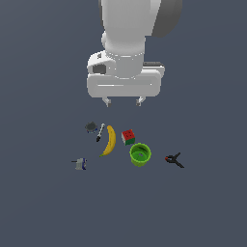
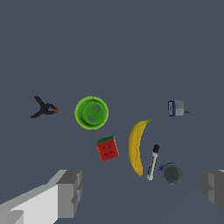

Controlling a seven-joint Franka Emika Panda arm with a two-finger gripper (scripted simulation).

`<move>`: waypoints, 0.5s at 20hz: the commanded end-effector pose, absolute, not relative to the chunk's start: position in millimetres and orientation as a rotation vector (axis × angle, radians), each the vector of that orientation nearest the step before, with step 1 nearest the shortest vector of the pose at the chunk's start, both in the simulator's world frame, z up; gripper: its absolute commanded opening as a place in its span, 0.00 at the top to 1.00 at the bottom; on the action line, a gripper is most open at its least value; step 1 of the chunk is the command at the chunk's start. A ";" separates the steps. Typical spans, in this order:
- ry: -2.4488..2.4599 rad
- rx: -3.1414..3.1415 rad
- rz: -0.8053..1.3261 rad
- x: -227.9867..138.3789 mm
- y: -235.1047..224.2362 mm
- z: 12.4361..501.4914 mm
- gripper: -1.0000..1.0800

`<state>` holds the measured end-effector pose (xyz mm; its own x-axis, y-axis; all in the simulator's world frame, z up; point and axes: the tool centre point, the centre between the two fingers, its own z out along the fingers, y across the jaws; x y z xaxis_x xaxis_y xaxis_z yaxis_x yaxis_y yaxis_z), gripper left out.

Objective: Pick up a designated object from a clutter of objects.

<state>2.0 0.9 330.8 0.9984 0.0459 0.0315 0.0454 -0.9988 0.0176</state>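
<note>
Grey-blue worktop (image 1: pixel 43 202) spreads under a loose scatter of small things, and no writing or label on any of them can be read. The green cup (image 1: pixel 140 155) stands upright with its mouth up; from the wrist view only a couple of pale greyish marks show on its inside floor. The hand (image 1: pixel 124 101) hangs above the clutter with its two fingers (image 2: pixel 70 192) wide apart, holding nothing.

The grey piece (image 1: pixel 80 164), pale with a dark blue band, lies alone at the exterior view's left of the group, well apart from the banana (image 1: pixel 109 140) and farthest from the clamp (image 1: pixel 174 160). Its long axis runs roughly across the exterior view, a thin tip pointing to that view's left.

Beside the banana lies the pen (image 1: pixel 100 132), nearly parallel to it, with the dark lump (image 1: pixel 90 127) just beyond. The cube (image 1: pixel 128 137), red and green, sits between banana and cup.
</note>
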 end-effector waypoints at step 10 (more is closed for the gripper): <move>0.097 3.115 0.004 0.8 7.7 324.9 0.04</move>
